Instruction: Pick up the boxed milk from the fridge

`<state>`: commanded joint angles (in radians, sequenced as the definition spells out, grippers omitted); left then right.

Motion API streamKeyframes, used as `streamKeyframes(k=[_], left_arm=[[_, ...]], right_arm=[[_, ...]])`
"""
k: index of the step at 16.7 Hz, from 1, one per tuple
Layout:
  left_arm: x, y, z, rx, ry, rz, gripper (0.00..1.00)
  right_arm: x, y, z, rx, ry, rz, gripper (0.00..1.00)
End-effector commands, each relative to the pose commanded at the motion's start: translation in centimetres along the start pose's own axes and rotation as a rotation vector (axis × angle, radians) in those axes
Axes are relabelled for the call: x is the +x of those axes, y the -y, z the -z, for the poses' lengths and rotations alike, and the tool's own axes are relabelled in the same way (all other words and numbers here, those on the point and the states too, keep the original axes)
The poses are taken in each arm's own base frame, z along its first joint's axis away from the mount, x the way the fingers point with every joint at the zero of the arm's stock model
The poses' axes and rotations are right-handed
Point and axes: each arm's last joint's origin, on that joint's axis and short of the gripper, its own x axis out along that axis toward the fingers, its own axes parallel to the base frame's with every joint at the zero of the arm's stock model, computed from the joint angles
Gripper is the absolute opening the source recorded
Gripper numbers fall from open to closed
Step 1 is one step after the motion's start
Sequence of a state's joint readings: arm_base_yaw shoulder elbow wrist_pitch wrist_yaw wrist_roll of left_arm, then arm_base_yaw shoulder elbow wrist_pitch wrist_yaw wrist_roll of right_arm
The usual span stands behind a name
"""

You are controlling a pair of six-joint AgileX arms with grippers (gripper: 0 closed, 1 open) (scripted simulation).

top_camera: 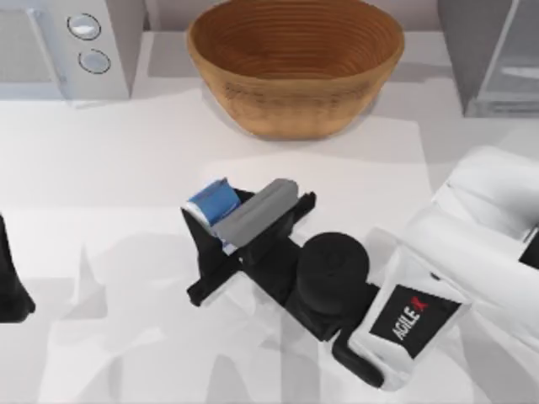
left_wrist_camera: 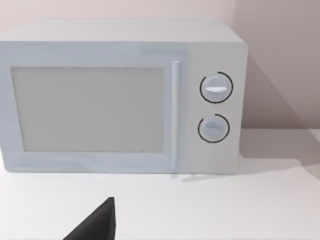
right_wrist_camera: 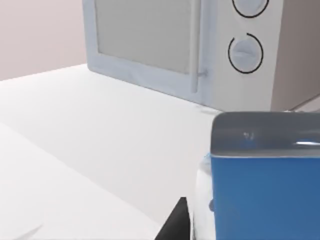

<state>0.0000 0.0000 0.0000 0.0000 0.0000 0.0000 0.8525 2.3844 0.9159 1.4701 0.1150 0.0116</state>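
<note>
One pincer is at work: the right pincer [top_camera: 221,220] sits over the middle of the table [top_camera: 109,168], in front of the woven bowl [top_camera: 295,63], its fingers closed on the boxed milk [top_camera: 210,202]. The carton's blue face and white edge show at the finger ends, tilted, on the side away from the right arm. One black finger lies along the carton's side toward the bowl; a black finger runs along the opposite side. In the right wrist view the boxed milk [right_wrist_camera: 260,195] is close to the lens, blue with a grey top, the microwave [right_wrist_camera: 200,45] beyond it.

Landmark: the bowl, at the table's rear edge, centre.
- Carton: in front of the bowl, slightly to its left, apart from its wall. Bare table lies between them.
- Fridge [top_camera: 493,55]: right of the bowl, at the rear right corner, glassy door panel partly visible. Well apart from the carton.
- Microwave [top_camera: 76,42]: left of the bowl, rear left corner, two round knobs facing forward.
- Left pincer [top_camera: 13,282]: far left of the bowl and nearer the front, at the table's left edge. Whether it is open or closed, cannot tell. In the left wrist view a dark finger tip [left_wrist_camera: 97,225] points toward the microwave [left_wrist_camera: 120,95].

Open room: wide bare table left of the carton, up to the left edge.
</note>
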Motion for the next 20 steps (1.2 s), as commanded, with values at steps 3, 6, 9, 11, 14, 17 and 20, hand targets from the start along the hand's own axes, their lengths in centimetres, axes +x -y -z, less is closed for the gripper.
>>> streamKeyframes(k=[3,6,9,11,14,17,20], left_arm=[[0.00,0.00,0.00,0.000,0.000,0.000,1.00],[0.00,0.00,0.00,0.000,0.000,0.000,1.00],[0.00,0.00,0.00,0.000,0.000,0.000,1.00],[0.00,0.00,0.00,0.000,0.000,0.000,1.00],[0.00,0.00,0.00,0.000,0.000,0.000,1.00],[0.00,0.00,0.00,0.000,0.000,0.000,1.00],[0.00,0.00,0.00,0.000,0.000,0.000,1.00]], right_arm=[[0.00,0.00,0.00,0.000,0.000,0.000,0.15],[0.00,0.00,0.00,0.000,0.000,0.000,0.38],[0.00,0.00,0.00,0.000,0.000,0.000,0.60],[0.00,0.00,0.00,0.000,0.000,0.000,0.75],[0.00,0.00,0.00,0.000,0.000,0.000,0.98],[0.00,0.00,0.00,0.000,0.000,0.000,1.00],[0.00,0.00,0.00,0.000,0.000,0.000,1.00]])
